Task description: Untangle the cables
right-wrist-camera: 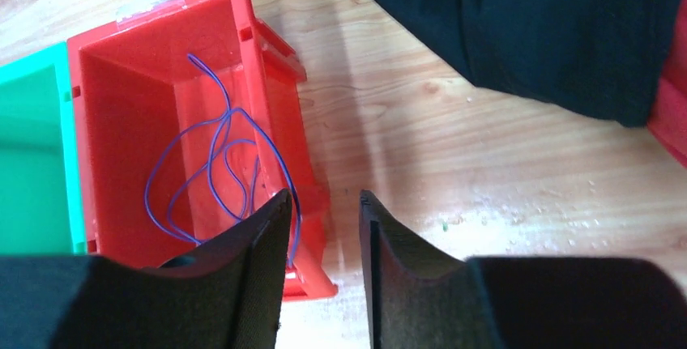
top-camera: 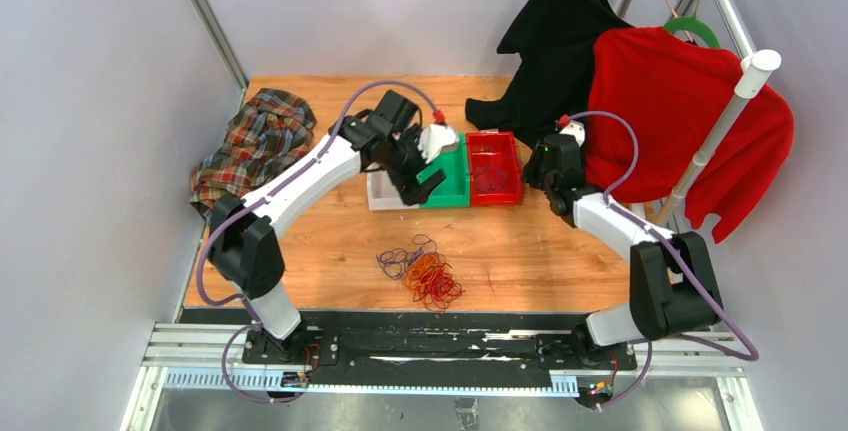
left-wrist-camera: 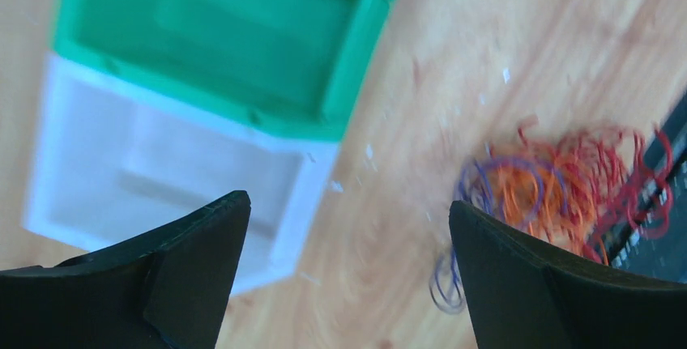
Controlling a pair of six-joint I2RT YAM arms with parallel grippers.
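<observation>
The cables (top-camera: 425, 273) lie in a tangled heap of red, orange and purple strands on the wooden table's front middle; the left wrist view shows them blurred (left-wrist-camera: 559, 195). One purple cable (right-wrist-camera: 219, 155) lies looped inside the red bin (right-wrist-camera: 121, 65), an end draped over its near rim. My left gripper (top-camera: 415, 186) hovers over the white bin (left-wrist-camera: 162, 163) and green bin (left-wrist-camera: 227, 33), its jaws (left-wrist-camera: 348, 201) wide open and empty. My right gripper (right-wrist-camera: 324, 197) hangs just right of the red bin (top-camera: 495, 166), fingers partly apart, nothing between them.
White, green and red bins stand in a row at mid-table. A plaid cloth (top-camera: 255, 141) lies at the back left. A black garment (top-camera: 560, 46) spreads onto the table behind the red bin, and a red sweater (top-camera: 680, 116) hangs on a rack at right.
</observation>
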